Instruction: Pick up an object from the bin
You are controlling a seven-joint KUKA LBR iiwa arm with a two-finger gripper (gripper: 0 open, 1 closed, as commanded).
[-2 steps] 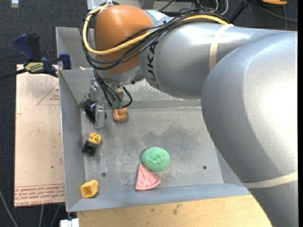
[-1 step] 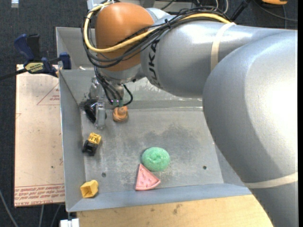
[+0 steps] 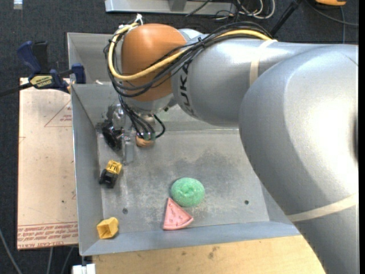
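- The arm (image 3: 274,96) reached in from the right. Its orange cover (image 3: 149,59), looped with yellow and black cables (image 3: 121,87), stood over the far left part of the grey bin (image 3: 228,158).
- The gripper (image 3: 128,150) hung low, close to the bin's left wall. Whether the claw was spread or pressed together could not be told (the wrist and cables hid most of it).
- Nearest to it lay a small yellow-and-black toy (image 3: 111,173), on the floor by the left wall. It sat just on the near side of the gripper and apart from it.
- A small tan thing (image 3: 145,142) showed just right of the gripper; whether it belonged to the robot or to the bin could not be told.
- A green round lump (image 3: 187,191) lay mid-floor toward the near wall, well apart from the gripper.
- A pink wedge (image 3: 175,216) lay just beside the lump on its near side, perhaps touching it.
- A small yellow piece (image 3: 107,227) sat in the near left corner.
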